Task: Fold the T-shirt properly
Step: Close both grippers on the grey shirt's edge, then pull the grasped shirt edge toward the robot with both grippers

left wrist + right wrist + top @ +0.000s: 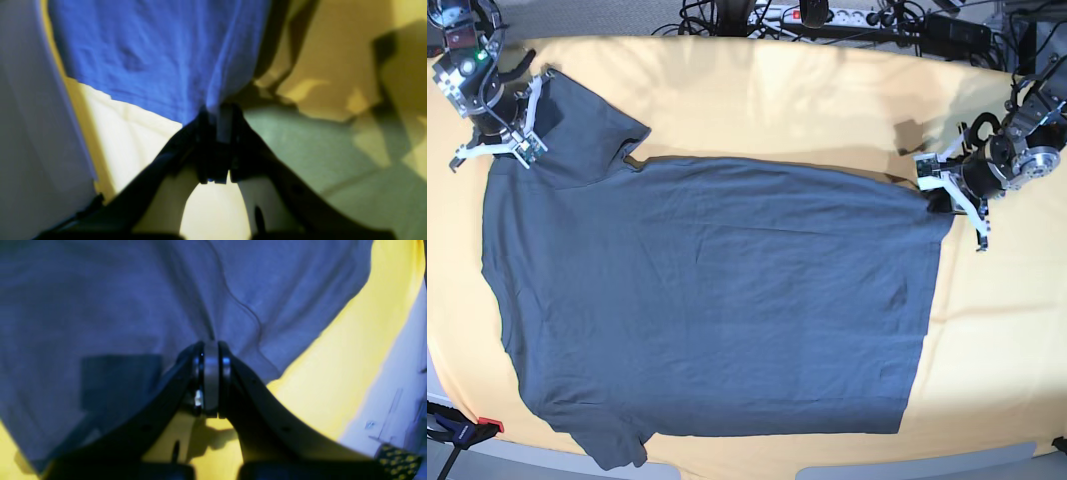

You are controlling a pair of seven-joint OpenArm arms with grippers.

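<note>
The left gripper (pixel 218 115) is pressed together on a corner of the T-shirt (pixel 707 300), the cloth bunching into folds where it enters the tips; this wrist view is blurred, and the shirt reads far brighter blue there than elsewhere. The right gripper (pixel 210 350) is likewise pinched on the shirt's edge, with creases running up from the tips. A dark square patch on the cloth left of that gripper is too soft to identify. In the base view the tips of both grippers are too small to make out, each hidden among its arm's white parts.

The T-shirt is held up off the counter (pixel 827 100) along its far side, neck end toward the base view's left, hem toward its right, one sleeve reaching the near edge. The counter is covered by a yellow-orange cloth (pixel 997 340). Along its far edge lies a tangle of cables and a power strip (pixel 787 15), cut off by the frame. A small red-and-black clamp (pixel 462 430) shows at the near left corner.
</note>
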